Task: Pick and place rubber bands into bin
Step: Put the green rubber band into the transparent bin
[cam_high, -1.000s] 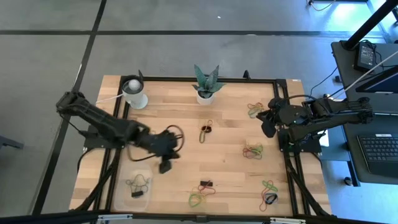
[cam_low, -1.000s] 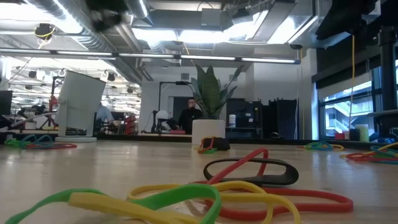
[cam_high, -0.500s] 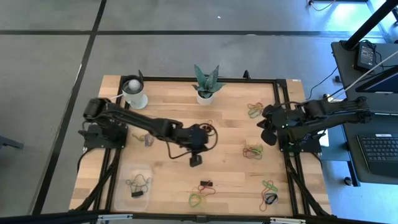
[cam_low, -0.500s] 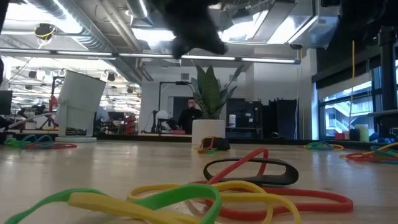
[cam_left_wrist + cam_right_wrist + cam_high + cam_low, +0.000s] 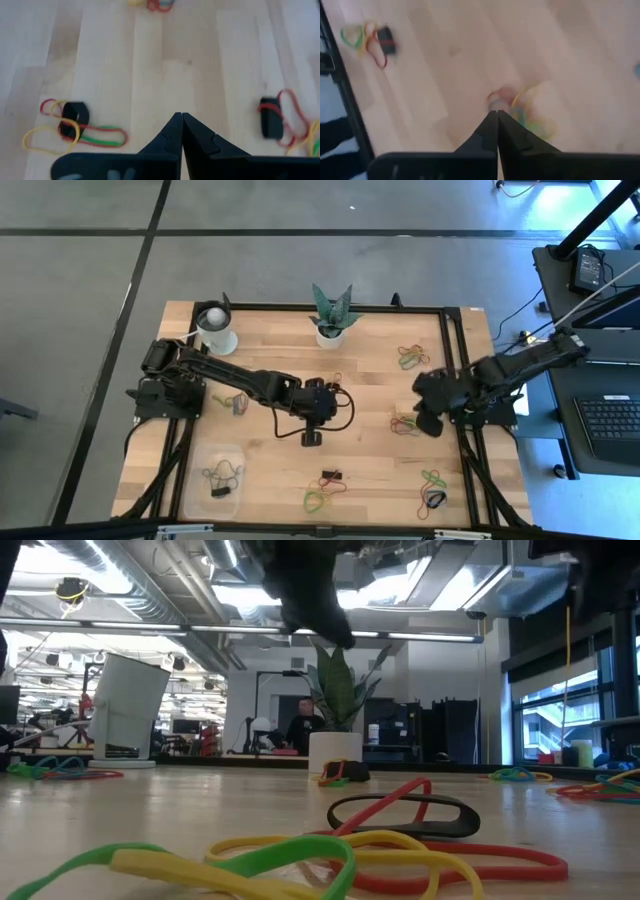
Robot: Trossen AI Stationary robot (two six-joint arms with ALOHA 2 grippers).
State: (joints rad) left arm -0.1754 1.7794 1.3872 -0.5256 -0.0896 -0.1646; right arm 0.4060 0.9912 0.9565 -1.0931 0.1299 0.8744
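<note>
Rubber bands lie in small heaps on the wooden table: one right of centre (image 5: 405, 423), one at the far right (image 5: 408, 357), one mid-table (image 5: 330, 388), two by the near edge (image 5: 322, 498) (image 5: 433, 480). The clear bin (image 5: 196, 492) stands near the near-left corner with a few bands inside. My left gripper (image 5: 312, 440) hovers shut over bare wood at mid-table (image 5: 181, 116). My right gripper (image 5: 427, 423) is shut and hangs just right of the right-of-centre heap, which shows blurred past its fingertips (image 5: 520, 107).
A white cup (image 5: 216, 330) and a potted plant (image 5: 331, 315) stand along the far edge. Small black clip-like blocks lie among the bands (image 5: 75, 114) (image 5: 270, 124). A black frame rims the table (image 5: 460, 460). Bare wood lies between the heaps.
My left gripper has swung from beside the bin toward the table's right and now hangs over mid-table. My right gripper has moved toward the near edge, from beside the far-right heap to the right-of-centre heap. No bands have shifted.
</note>
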